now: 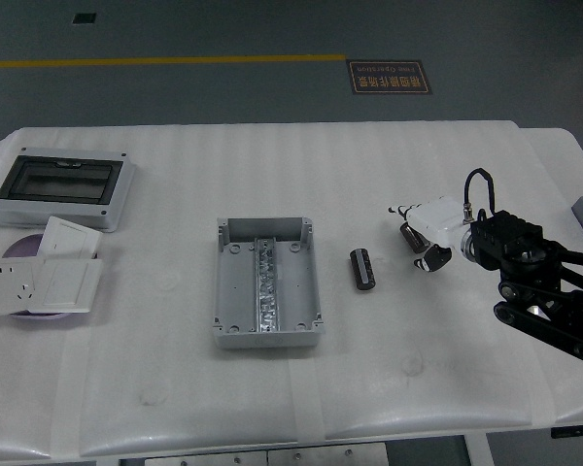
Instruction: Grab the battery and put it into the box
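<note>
Black linkage of the right arm is reaching in from the right edge, carrying the white right hand (426, 231) low over the table (389, 165). Its fingers are standing open around a battery on the table. Just left of the hand, apart from it, another battery (362, 269) is lying on the table. The open grey box (265, 282) is sitting further left. White padded covering is lining the tabletop; grey flooring with a yellow line (165, 61) is showing beyond.
</note>
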You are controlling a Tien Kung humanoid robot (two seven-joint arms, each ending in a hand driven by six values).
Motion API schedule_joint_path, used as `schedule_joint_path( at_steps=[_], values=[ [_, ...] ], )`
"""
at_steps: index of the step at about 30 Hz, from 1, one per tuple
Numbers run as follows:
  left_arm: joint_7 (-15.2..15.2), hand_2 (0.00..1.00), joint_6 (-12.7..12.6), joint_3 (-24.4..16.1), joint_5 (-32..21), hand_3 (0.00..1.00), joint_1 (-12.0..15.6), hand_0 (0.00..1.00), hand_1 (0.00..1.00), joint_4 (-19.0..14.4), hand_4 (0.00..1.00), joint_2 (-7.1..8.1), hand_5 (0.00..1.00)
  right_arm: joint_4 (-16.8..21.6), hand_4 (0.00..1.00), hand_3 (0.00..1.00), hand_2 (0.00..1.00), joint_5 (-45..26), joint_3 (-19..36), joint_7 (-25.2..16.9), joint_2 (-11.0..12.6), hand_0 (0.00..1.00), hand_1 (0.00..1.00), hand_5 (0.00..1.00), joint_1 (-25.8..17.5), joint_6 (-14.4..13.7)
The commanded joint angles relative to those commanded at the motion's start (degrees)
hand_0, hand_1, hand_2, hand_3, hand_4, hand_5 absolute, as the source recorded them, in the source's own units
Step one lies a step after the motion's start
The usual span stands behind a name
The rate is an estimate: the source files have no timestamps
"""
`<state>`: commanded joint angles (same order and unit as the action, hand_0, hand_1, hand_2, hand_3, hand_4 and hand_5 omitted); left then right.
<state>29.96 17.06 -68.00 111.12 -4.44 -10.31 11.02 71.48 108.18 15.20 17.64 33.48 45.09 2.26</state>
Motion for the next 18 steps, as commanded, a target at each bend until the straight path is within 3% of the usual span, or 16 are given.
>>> schedule_joint_path(
  at_steps=[2,3,8,9,14,15,18],
  values=[
    [0.03,0.516,0.02,-0.04,0.01,0.580,0.03,0.653,0.620,0.00,0.499,0.02,0.013,0.01,0.814,0.998,0.837,0.07,-0.11,-0.01,0.09,0.694,0.552,0.184,0.21,-0.14],
    [0.05,0.516,0.04,-0.09,0.04,0.579,0.04,0.653,0.620,0.00,0.496,0.03,0.012,-0.01,0.806,0.998,0.787,0.07,-0.14,-0.03,0.15,0.691,0.549,0.186,0.32,-0.15],
    [0.07,0.516,0.03,-0.16,0.00,0.579,0.05,0.653,0.620,0.00,0.496,0.03,0.012,-0.12,0.806,0.998,0.787,0.12,-0.56,-0.24,0.37,0.691,0.549,0.186,0.98,0.20],
    [0.07,0.513,0.02,-0.14,-0.02,0.580,0.05,0.654,0.620,0.00,0.494,0.02,0.010,-0.17,0.798,0.930,0.799,0.11,-0.73,-0.29,0.37,0.671,0.543,0.200,1.16,0.31],
    [0.06,0.513,-0.01,-0.03,-0.21,0.580,0.01,0.654,0.620,0.00,0.494,-0.03,0.010,-0.45,0.798,0.930,0.799,-0.02,-1.43,-0.43,0.45,0.671,0.543,0.200,1.82,0.78],
    [0.06,0.512,-0.01,-0.01,-0.24,0.579,0.01,0.654,0.619,0.00,0.493,-0.05,0.009,-0.48,0.809,0.895,0.900,-0.03,-1.61,-0.46,0.50,0.666,0.543,0.211,1.97,0.84],
    [0.07,0.512,-0.02,0.05,-0.32,0.579,0.00,0.654,0.619,0.00,0.493,-0.06,0.009,-0.59,0.809,0.895,0.900,-0.07,-2.08,-0.44,0.58,0.666,0.543,0.211,2.38,0.96]
  ],
)
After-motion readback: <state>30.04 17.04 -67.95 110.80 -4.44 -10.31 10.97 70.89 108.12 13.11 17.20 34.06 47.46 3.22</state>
